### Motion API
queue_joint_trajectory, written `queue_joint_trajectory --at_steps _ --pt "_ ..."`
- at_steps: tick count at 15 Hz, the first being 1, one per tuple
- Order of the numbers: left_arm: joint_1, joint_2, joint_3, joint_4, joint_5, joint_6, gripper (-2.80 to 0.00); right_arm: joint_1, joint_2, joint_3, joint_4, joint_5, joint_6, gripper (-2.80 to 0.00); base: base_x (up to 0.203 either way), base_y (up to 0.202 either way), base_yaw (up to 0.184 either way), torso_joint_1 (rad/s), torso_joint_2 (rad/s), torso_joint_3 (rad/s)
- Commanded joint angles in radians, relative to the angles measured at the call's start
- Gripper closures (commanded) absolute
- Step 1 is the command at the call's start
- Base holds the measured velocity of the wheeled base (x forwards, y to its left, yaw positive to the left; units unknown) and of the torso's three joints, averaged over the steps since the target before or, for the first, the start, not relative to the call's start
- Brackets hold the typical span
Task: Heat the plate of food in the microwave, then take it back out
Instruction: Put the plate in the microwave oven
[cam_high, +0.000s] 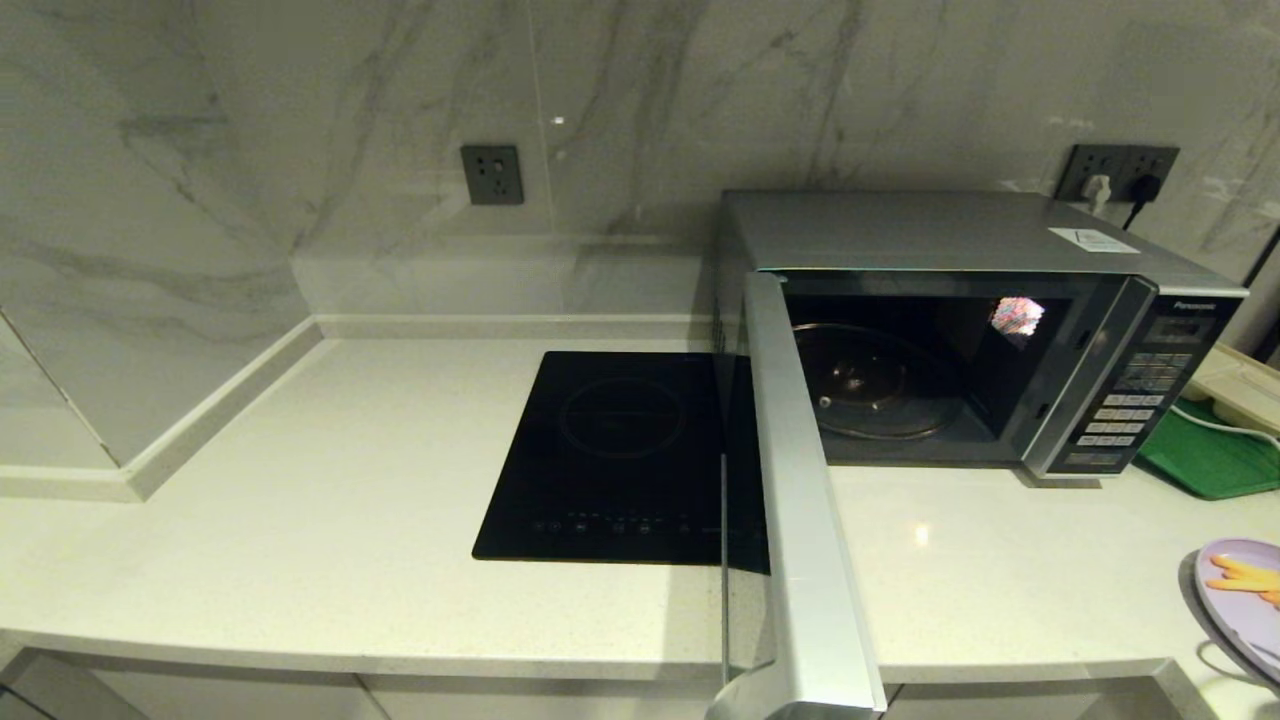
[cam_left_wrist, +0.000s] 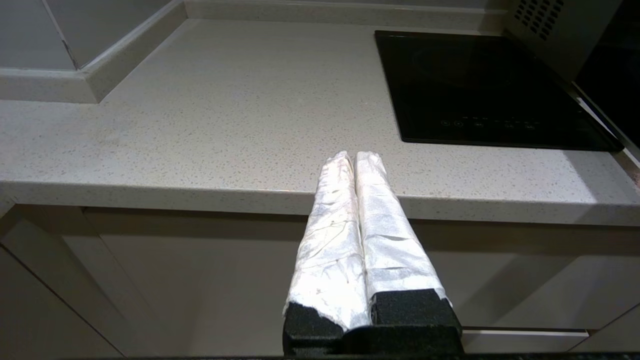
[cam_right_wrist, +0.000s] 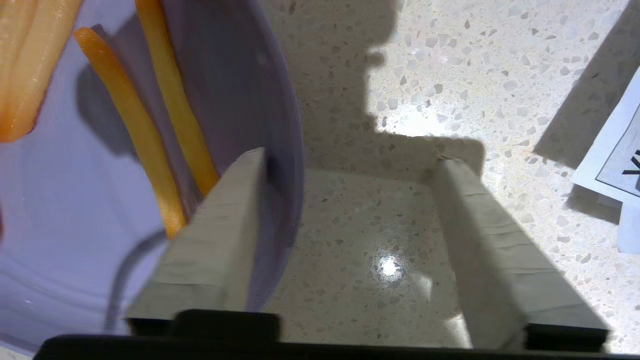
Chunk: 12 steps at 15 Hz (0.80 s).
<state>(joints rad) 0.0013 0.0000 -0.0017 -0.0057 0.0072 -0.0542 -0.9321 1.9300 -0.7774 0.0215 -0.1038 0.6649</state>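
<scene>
The lilac plate of food (cam_high: 1245, 605), with orange-yellow fries (cam_high: 1245, 577), rests on the counter at the far right, partly cut off by the head view's edge. The silver microwave (cam_high: 960, 240) stands at the back right; its door (cam_high: 800, 520) swings wide toward me and the glass turntable (cam_high: 870, 380) is bare. My right gripper (cam_right_wrist: 350, 160) is open astride the plate's rim (cam_right_wrist: 285, 125): one finger sits over the plate (cam_right_wrist: 65, 210) beside the fries (cam_right_wrist: 170, 100), the other over bare counter. My left gripper (cam_left_wrist: 355, 156) is shut and empty, raised at the counter's front edge.
A black induction hob (cam_high: 620, 450) is set into the counter left of the open door. A green tray (cam_high: 1210, 455) lies right of the microwave. A printed paper sheet (cam_right_wrist: 615, 160) lies near the plate. Marble walls enclose the back and left.
</scene>
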Motion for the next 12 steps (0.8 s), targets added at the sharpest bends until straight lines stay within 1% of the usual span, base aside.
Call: queue_joint_trajectory --at_steps 1,6,8,12 --pt "0.0 0.0 0.0 0.0 0.0 -0.001 0.0 -0.001 0.001 0.001 0.0 0.0 0.005 0.0 0.0 0.0 0.0 0.0 0.0 0.0" --pt "0.0 0.0 0.0 0.0 0.0 0.001 0.0 -0.001 0.0 0.003 0.002 -0.002 0.008 0.0 0.0 0.0 0.0 0.0 0.0 0.0" --pt "0.0 0.0 0.0 0.0 0.0 -0.001 0.0 -0.001 -0.003 -0.002 0.002 -0.002 0.032 0.0 0.0 0.0 0.0 0.0 0.0 0.0" --pt "0.0 0.0 0.0 0.0 0.0 0.001 0.0 -0.001 -0.002 -0.003 0.003 -0.002 0.035 0.0 0.0 0.0 0.0 0.0 0.0 0.0"
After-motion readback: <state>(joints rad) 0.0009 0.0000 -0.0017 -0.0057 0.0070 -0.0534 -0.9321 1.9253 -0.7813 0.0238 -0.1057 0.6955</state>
